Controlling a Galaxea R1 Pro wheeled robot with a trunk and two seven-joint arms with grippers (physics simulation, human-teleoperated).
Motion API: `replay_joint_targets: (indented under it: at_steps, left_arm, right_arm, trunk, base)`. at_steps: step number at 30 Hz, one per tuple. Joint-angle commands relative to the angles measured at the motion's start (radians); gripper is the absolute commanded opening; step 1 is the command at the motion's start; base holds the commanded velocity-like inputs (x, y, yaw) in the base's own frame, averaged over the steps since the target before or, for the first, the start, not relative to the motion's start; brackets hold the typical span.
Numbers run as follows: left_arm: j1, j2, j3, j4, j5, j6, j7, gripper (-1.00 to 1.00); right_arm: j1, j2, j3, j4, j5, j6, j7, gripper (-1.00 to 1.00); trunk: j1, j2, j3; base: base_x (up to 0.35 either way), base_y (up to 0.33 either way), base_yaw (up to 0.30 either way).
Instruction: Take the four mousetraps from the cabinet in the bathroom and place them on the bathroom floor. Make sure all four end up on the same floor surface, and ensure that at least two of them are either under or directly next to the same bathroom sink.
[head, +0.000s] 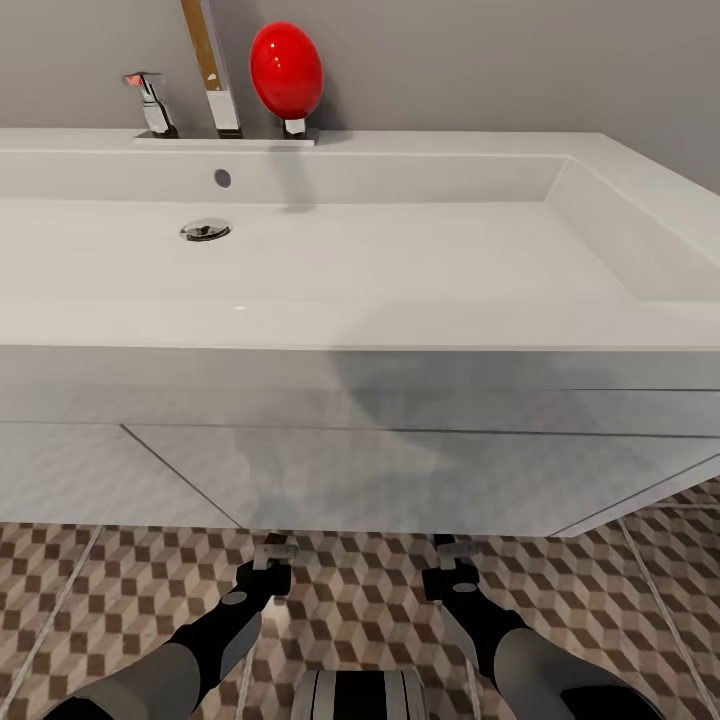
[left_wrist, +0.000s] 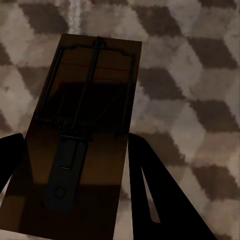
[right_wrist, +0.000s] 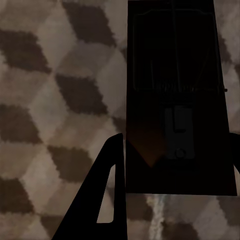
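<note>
Grippers low under sink (head: 400, 300), over floor (head: 360, 590)
Left gripper (left_wrist: 75, 165) clamped on mousetrap (left_wrist: 82, 130); right gripper (right_wrist: 175, 165) clamped on second mousetrap (right_wrist: 175, 95)

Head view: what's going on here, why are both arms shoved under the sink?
The robot faces the white sink with both arms reaching low beneath its front edge, over the cube-patterned bathroom floor. Each wrist view shows a mousetrap between the fingers: one in the left gripper, seen as the left mousetrap, and one in the right gripper, the right mousetrap. Whether either trap already touches the floor cannot be told.
</note>
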Motion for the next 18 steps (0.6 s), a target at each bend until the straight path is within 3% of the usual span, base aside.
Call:
replay_joint_targets:
  at_steps: [1,18]
  left_arm:
    - [-0.001,0.0,-0.009,0.0,0.003,-0.003,0.009,-1.0]
    - [-0.001,0.0,-0.009,0.0,0.004,-0.011,0.01,-1.0]
  right_arm:
    - [0.0,0.0,0.001,0.001,0.007,0.0,-0.004,-1.0]
    - [-0.001,0.0,0.001,0.001,0.007,0.0,-0.004,-1.0]
  trunk:
    - [0.0,0.0,-0.001]
    - [0.0,0.0,-0.001]
  base:
    - [0.0,0.0,0.0]
    - [0.0,0.0,0.0]
